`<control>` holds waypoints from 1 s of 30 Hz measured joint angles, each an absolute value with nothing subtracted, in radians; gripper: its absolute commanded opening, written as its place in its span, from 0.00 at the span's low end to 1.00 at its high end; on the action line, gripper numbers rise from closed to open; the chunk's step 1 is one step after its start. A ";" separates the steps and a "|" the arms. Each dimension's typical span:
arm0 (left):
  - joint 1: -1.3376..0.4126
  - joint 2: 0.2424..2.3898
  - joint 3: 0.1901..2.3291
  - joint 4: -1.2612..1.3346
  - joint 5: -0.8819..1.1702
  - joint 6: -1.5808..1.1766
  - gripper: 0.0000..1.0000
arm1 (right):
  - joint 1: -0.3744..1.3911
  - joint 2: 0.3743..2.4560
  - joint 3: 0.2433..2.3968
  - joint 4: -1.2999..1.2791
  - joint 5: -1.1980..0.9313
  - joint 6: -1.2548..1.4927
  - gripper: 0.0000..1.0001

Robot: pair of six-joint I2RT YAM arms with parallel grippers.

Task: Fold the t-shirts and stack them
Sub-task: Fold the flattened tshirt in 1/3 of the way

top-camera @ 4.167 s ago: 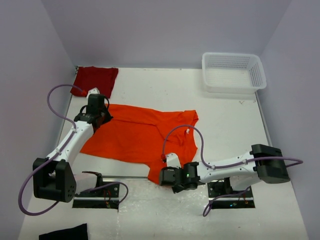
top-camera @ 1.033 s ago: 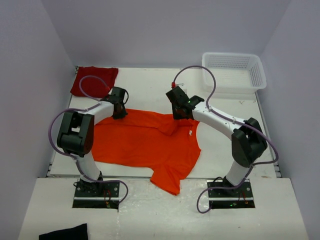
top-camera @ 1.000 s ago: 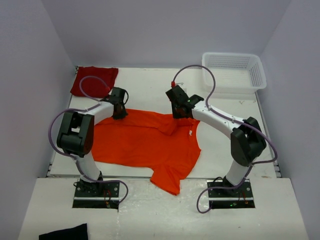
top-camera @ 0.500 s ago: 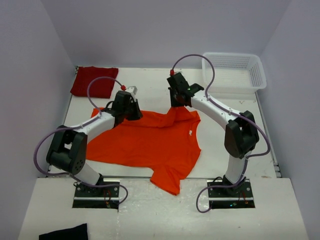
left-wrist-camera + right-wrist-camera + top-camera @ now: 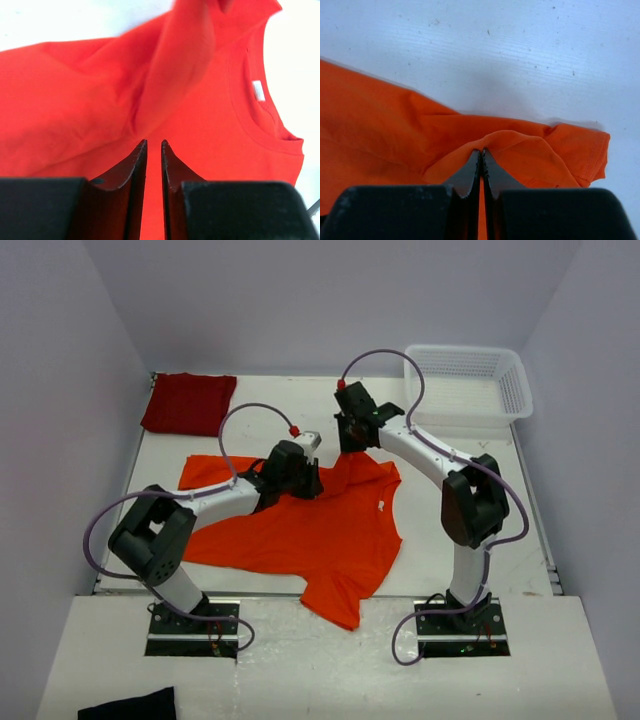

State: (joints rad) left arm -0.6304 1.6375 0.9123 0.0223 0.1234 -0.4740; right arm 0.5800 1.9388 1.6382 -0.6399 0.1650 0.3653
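Two t-shirts: orange t-shirt spread at centre, crimson t-shirt folded at 10 o'clock. One basket at 1 o'clock, one black cloth at 7. Right end effector clenched on the orange t-shirt's 12 o'clock edge, holding a fold raised. Left end effector slightly parted, grasping nothing, just above the orange fabric. Bare bench at 3 o'clock.

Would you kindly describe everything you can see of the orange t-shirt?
The orange t-shirt is plain, soft-looking cloth, short-sleeved, with a round collar and a small white label inside the neck. It lies spread but wrinkled on the white table. The right gripper pinches its far edge, lifting a ridge; the left gripper hovers over it, fingers slightly apart.
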 measured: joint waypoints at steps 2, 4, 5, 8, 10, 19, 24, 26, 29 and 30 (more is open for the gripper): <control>-0.664 1.627 0.892 0.049 0.093 -0.468 0.17 | 0.574 1.946 1.647 -0.644 0.153 0.366 0.09; -0.701 1.613 0.872 0.061 0.047 -0.460 0.13 | 0.569 1.954 1.661 -0.651 0.134 0.364 0.24; -0.721 1.604 0.863 0.065 0.016 -0.453 0.12 | 0.567 1.958 1.669 -0.655 0.126 0.366 0.31; -0.776 1.571 0.830 0.088 -0.077 -0.449 0.11 | 0.561 1.959 1.688 -0.666 0.098 0.362 0.55; -0.807 1.533 0.796 0.105 -0.141 -0.453 0.11 | 0.557 1.959 1.705 -0.669 0.083 0.352 0.63; -0.957 1.510 0.775 0.146 -0.408 -0.455 0.05 | 0.537 1.877 1.742 -0.709 0.180 0.347 0.66; -1.087 1.747 1.003 0.057 -0.578 -0.442 0.01 | 0.490 1.580 1.606 -0.728 0.233 0.376 0.66; -1.122 1.833 1.087 0.004 -0.633 -0.442 0.01 | 0.466 1.449 1.557 -0.731 0.250 0.385 0.66; -1.148 1.937 1.192 -0.089 -0.696 -0.449 0.01 | 0.453 1.282 1.501 -0.735 0.273 0.391 0.66; -1.149 1.959 1.217 -0.119 -0.716 -0.454 0.01 | 0.454 1.240 1.484 -0.736 0.276 0.392 0.67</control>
